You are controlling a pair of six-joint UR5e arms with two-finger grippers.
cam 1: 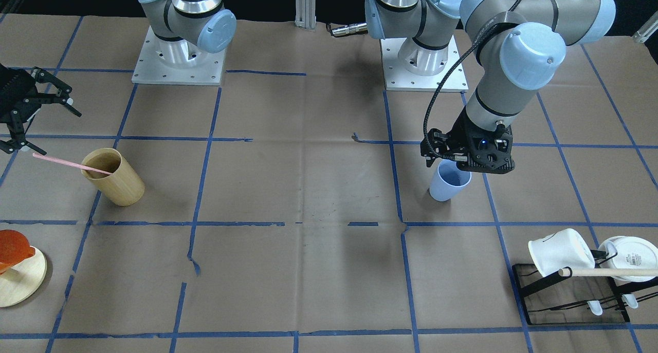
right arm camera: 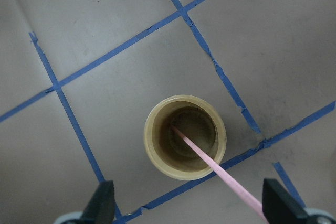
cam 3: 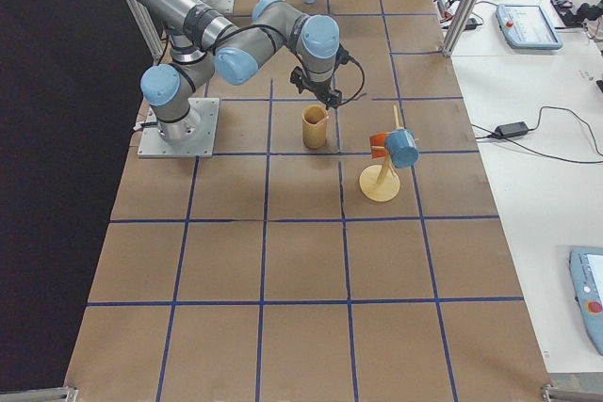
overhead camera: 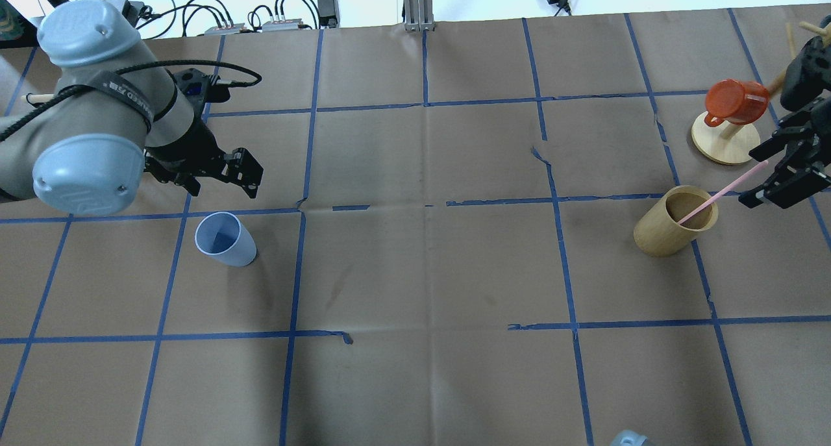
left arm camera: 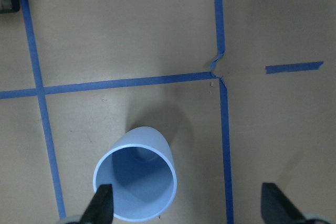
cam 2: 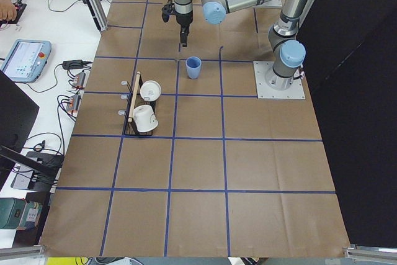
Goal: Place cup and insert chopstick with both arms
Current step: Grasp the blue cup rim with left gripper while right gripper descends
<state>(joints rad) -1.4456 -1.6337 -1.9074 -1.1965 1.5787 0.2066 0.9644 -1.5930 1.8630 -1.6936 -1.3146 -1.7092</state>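
Note:
The light blue cup (overhead camera: pixel 225 238) stands upright on the paper-covered table; it also shows in the front view (cam 1: pixel 449 183) and the left wrist view (left arm camera: pixel 136 182). My left gripper (overhead camera: pixel 224 185) (left arm camera: pixel 189 208) is open just above and behind it, with one fingertip over the rim. The pink chopstick (overhead camera: pixel 720 194) (right arm camera: pixel 220 174) leans inside the tan wooden cup (overhead camera: pixel 672 228) (cam 1: pixel 115 178). Its upper end lies between the open jaws of my right gripper (overhead camera: pixel 752 180) (right arm camera: pixel 191 208), which is not closed on it.
An orange mug (overhead camera: pixel 733 100) hangs on a round wooden stand (overhead camera: pixel 725 144) beyond the wooden cup. Two white mugs (cam 1: pixel 560 250) and a thick wooden rod (cam 1: pixel 611 272) sit on a black rack at the table's corner on my left. Blue tape lines grid the paper.

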